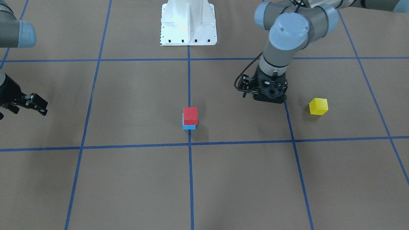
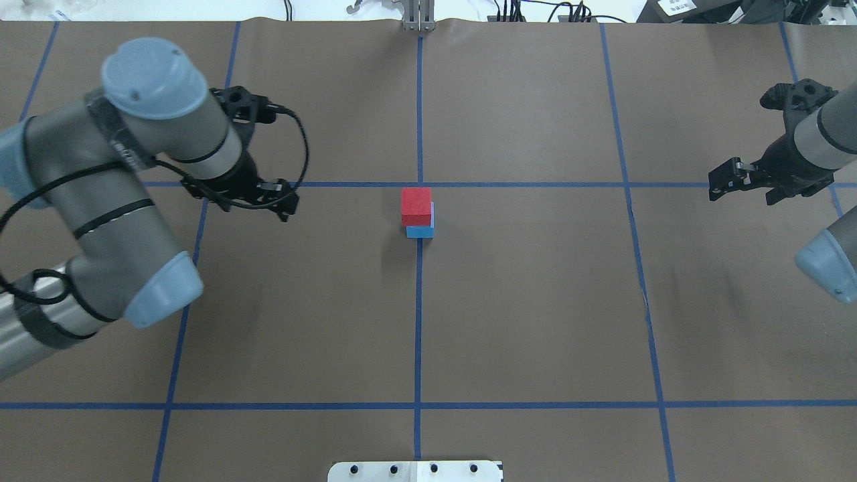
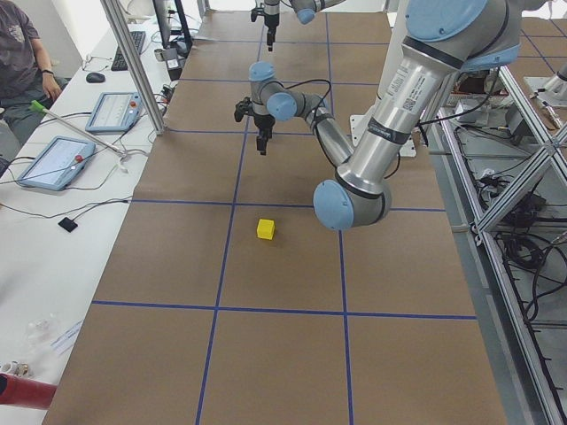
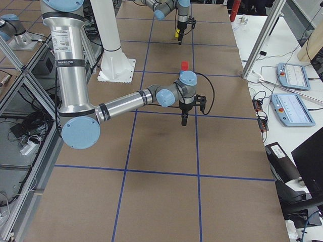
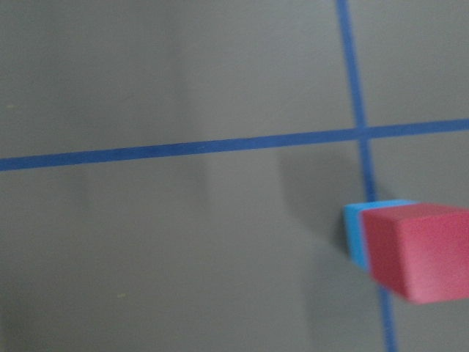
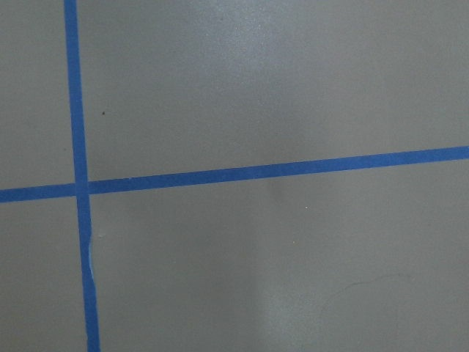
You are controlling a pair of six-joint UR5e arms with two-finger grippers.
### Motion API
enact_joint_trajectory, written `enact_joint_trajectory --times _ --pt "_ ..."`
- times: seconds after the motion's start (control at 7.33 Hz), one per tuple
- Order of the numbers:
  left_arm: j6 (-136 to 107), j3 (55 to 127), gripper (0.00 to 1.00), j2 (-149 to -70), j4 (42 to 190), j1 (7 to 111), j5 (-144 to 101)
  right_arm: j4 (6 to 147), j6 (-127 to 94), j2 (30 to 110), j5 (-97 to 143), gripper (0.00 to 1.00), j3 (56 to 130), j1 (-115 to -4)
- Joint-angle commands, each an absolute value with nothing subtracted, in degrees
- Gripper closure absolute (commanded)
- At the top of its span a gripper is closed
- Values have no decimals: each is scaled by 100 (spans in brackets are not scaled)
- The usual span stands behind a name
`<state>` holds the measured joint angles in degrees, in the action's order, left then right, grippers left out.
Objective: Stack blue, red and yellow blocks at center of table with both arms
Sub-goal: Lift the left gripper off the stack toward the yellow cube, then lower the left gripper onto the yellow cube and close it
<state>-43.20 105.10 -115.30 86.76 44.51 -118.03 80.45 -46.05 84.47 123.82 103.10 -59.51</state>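
Red block [image 2: 416, 206] was seen seated on blue block [image 2: 420, 231], slightly askew, so that a blue strip was left showing along one side. The pair was found on the centre tape line of the table [image 2: 535, 301], just on the robot's side of a cross line. In the left wrist view both blocks were caught at the right edge, blurred.

Yellow block [image 1: 318, 106] was noted alone on the paper on the robot's left side, well apart from the stack.

Left gripper [image 3: 262, 146] was held pointing down between stack and yellow block, nearer the yellow one and not touching it. Its fingers were hidden under the wrist from the front, but it was released.

Right gripper [image 4: 184, 121] was recorded pointing down far out on the robot's right, well apart from the stack. It was released too.
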Motion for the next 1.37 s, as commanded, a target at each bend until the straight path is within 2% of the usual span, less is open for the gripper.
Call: enact_joint_trajectory --times 0.0,0.55,0.82,1.23 --pt "-3131 10714 0 -10006 9569 4947 -11821 8033 -4605 8411 12366 0 10336 -5941" --pt "-2601 10117 0 -9581 10369 5247 -11830 8033 -4588 8385 12322 0 10310 -5801" --pt "-3064 9644 0 -9606 10990 5186 -11909 8033 -4588 8376 12322 0 10310 -5783" --pt "-3556 9360 0 -9571 11478 5186 -12321 8033 -4588 8367 12322 0 10318 -5774"
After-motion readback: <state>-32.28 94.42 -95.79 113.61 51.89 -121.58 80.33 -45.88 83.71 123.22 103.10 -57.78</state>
